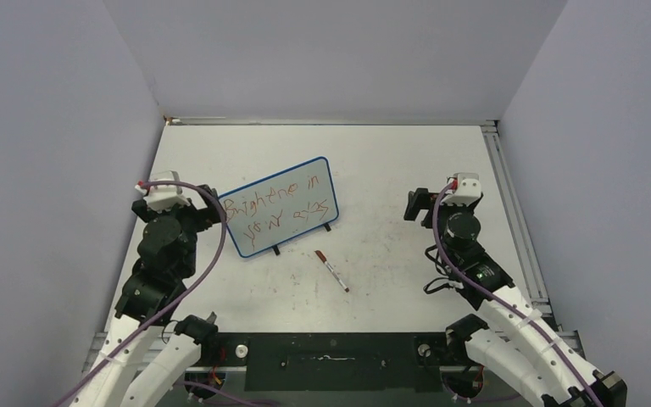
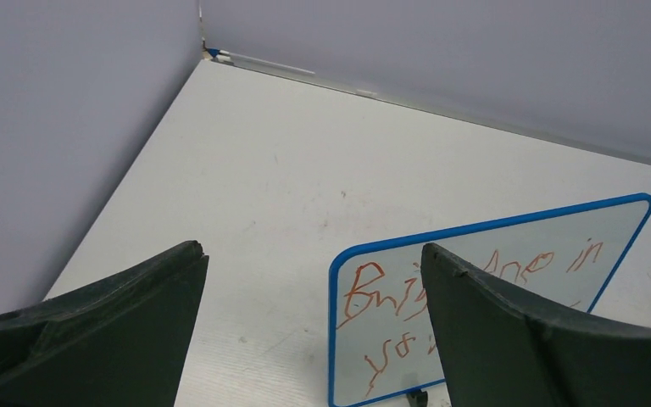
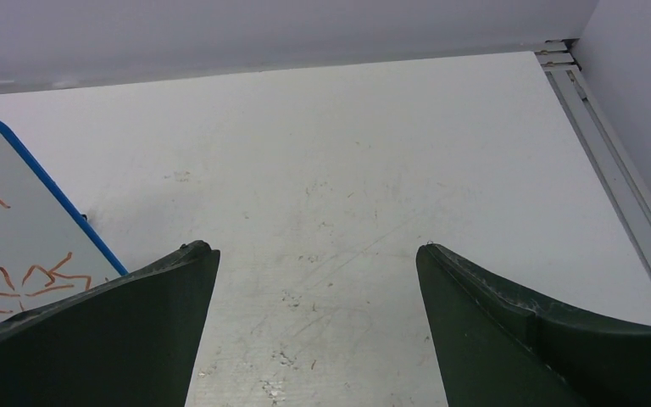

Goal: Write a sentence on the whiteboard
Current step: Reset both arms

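Note:
The whiteboard [image 1: 263,188] stands tilted on small black feet left of the table's centre, its blue frame intact. The sentence [image 1: 280,210] runs across it in two lines of red handwriting. A marker [image 1: 331,270] lies loose on the table in front of the board, red tip towards it. My left gripper [image 1: 206,203] hovers beside the board's left end, open and holding nothing. In the left wrist view the left gripper [image 2: 312,248] faces the whiteboard [image 2: 475,246] and the sentence [image 2: 381,292]. My right gripper [image 1: 415,206] is open and holds nothing, well right of the board. The right wrist view shows bare table between the right gripper's [image 3: 318,248] fingers and the whiteboard [image 3: 8,203] at left.
Grey walls close the table on the left, back and right. An aluminium rail [image 1: 509,212] runs along the right edge. A black base plate [image 1: 331,360] sits at the near edge between the arm bases. Faint smudges mark the tabletop [image 3: 305,297].

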`<state>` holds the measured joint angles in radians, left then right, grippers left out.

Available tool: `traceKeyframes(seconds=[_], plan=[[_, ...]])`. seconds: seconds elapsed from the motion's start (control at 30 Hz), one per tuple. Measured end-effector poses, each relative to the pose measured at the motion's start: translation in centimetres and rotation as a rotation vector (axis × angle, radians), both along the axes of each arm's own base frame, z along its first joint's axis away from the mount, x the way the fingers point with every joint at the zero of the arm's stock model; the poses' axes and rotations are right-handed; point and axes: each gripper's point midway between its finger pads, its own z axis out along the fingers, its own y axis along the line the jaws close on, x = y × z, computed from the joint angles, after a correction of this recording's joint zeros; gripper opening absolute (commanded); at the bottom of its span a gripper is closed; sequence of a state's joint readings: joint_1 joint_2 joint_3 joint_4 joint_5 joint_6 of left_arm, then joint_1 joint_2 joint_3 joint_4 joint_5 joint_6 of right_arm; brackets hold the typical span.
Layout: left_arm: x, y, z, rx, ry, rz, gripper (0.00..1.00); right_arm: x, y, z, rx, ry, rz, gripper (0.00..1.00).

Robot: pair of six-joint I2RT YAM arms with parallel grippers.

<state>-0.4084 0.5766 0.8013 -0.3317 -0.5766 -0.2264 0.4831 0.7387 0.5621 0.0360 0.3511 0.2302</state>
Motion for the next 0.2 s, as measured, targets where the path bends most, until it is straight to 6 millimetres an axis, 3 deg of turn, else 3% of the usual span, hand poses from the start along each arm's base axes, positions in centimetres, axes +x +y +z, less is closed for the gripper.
traceKeyframes(seconds=[0.2], plan=[[-0.24,0.96,-0.66,0.036,0.010,0.043,0.96,-0.54,-0.61,0.51,-0.017,-0.027,-0.008,0.90]])
